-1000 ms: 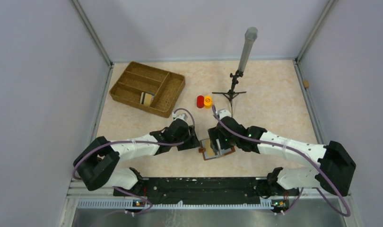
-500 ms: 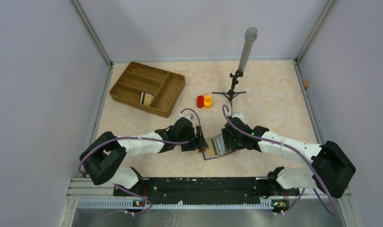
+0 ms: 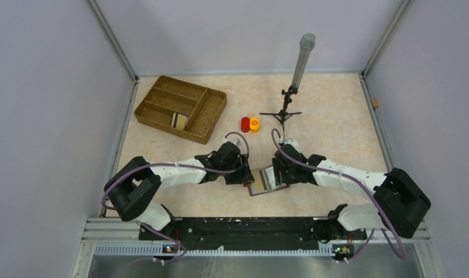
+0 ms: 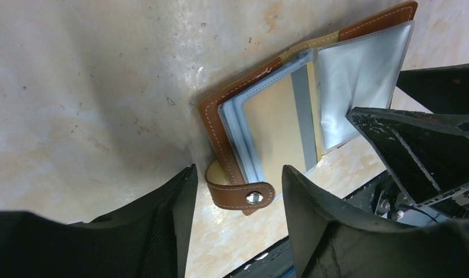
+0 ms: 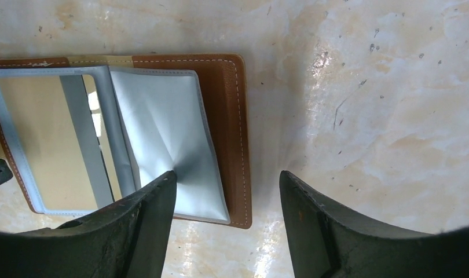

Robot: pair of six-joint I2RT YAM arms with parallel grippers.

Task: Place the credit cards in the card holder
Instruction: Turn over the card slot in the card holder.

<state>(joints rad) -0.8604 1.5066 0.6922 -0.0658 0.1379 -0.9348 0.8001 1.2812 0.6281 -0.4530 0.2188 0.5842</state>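
card holder (image 3: 266,182) lies open, gold card (image 4: 277,132) sleeved; right jaws, wide and empty, have slid aside, baring a spare sleeve (image 5: 162,127); left jaws gape empty at its clasp (image 4: 244,196).

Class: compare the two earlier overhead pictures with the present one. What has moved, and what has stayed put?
The left gripper has edged right, up to the card holder's clasp edge. The right gripper has drawn back rightward off the holder's middle, uncovering its clear sleeves. Both stand open, holding nothing. The card holder, wicker tray, caps and tripod stand have not moved.
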